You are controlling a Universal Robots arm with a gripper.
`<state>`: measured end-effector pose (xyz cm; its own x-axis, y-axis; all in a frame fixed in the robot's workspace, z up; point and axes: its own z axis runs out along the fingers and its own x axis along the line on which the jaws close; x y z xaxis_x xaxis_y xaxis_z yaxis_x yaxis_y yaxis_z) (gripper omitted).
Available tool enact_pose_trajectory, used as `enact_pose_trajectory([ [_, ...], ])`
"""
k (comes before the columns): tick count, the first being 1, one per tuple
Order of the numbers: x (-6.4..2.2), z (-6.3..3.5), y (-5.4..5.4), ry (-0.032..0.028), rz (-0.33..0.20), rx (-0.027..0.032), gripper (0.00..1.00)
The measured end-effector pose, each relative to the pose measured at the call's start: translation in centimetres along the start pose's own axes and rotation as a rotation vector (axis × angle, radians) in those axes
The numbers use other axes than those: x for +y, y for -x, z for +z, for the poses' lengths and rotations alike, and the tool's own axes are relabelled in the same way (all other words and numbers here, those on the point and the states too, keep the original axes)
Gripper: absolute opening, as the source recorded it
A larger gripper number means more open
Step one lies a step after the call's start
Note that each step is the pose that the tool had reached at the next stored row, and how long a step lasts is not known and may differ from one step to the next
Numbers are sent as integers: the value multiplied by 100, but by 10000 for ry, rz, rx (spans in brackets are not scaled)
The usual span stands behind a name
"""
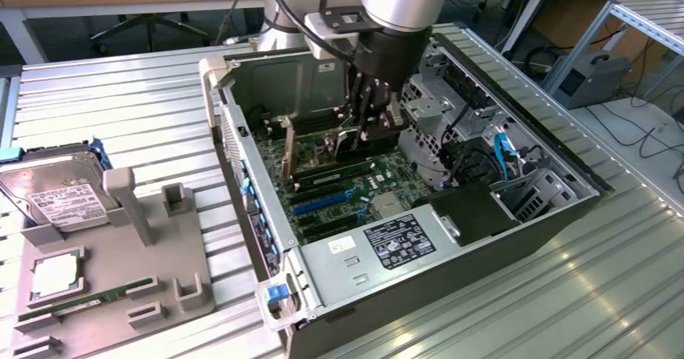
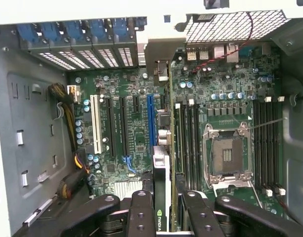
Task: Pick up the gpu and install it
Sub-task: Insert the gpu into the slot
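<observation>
Inside the open computer case, over the motherboard: gripper clenched on the gpu, held edge-on just beside the blue slot; hard drive lying outside at the exterior view's left.

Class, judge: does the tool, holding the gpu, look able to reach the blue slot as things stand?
Probably yes: the tool grips the gpu edge-on inside the open case; nothing covers the blue slot.
</observation>
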<state>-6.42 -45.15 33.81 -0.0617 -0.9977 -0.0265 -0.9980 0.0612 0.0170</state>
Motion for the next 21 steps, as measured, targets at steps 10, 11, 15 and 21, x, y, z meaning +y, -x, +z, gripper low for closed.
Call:
enact_pose_trajectory([
  [10,4,151,-4,-1,16,-1,27],
  [11,4,160,-4,-1,17,-1,27],
  [15,4,171,-5,0,17,-2,27],
  [21,3,181,-6,0,17,-1,27],
])
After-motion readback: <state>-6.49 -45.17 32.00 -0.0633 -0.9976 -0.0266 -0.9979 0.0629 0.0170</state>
